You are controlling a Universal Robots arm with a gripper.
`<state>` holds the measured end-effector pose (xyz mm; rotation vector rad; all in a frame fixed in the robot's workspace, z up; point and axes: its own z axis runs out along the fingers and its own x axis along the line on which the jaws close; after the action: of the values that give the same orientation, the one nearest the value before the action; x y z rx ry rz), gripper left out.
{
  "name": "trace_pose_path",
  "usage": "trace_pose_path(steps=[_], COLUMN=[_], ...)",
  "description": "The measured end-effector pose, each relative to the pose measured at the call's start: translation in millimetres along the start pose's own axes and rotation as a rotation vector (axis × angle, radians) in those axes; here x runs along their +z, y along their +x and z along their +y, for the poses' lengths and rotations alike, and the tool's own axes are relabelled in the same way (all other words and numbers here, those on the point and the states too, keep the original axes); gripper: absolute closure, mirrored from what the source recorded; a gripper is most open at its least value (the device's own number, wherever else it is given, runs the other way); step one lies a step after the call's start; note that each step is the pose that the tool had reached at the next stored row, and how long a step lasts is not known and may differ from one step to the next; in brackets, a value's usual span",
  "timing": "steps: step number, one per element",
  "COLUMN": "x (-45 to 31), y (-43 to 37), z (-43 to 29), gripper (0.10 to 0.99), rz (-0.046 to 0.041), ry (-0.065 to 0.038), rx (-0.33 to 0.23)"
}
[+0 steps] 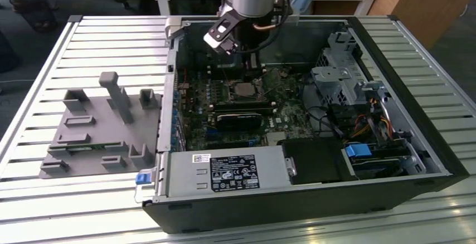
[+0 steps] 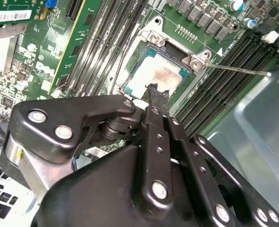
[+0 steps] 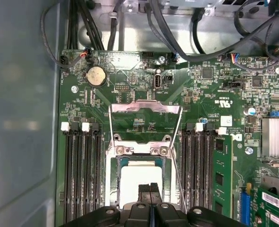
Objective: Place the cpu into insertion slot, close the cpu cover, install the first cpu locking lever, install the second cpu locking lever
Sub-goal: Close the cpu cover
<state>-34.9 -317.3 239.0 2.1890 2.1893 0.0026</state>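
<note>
The cpu (image 3: pixel 139 182) lies flat in the insertion slot (image 1: pixel 244 91) on the motherboard, its pale metal top smeared; it also shows in the second wrist view (image 2: pixel 159 76). My gripper (image 3: pixel 150 190) hovers just over the cpu's near edge, fingers pressed together with nothing between them, and its black fingertips (image 2: pixel 157 92) end over the chip. The cpu cover (image 3: pixel 145 107), a thin silvery frame, is swung open and lies back on the board beyond the socket. A thin wire locking lever (image 2: pixel 238 69) sticks out free beside the socket.
Black memory slots (image 3: pixel 82 170) flank the socket on both sides. A green card (image 3: pixel 222 175) and cables (image 3: pixel 186 42) sit nearby. The case wall (image 3: pixel 21 118) stands close by. A grey fixture (image 1: pixel 97 127) rests on the slatted table at the exterior view's left.
</note>
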Motion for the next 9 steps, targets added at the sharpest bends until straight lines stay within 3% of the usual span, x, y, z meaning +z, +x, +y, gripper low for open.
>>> trace_pose_path(steps=[9], x=[-18.8], y=[-0.6], z=[0.6], gripper=[0.965], rz=[-0.0001], ry=[0.000], rx=[0.000])
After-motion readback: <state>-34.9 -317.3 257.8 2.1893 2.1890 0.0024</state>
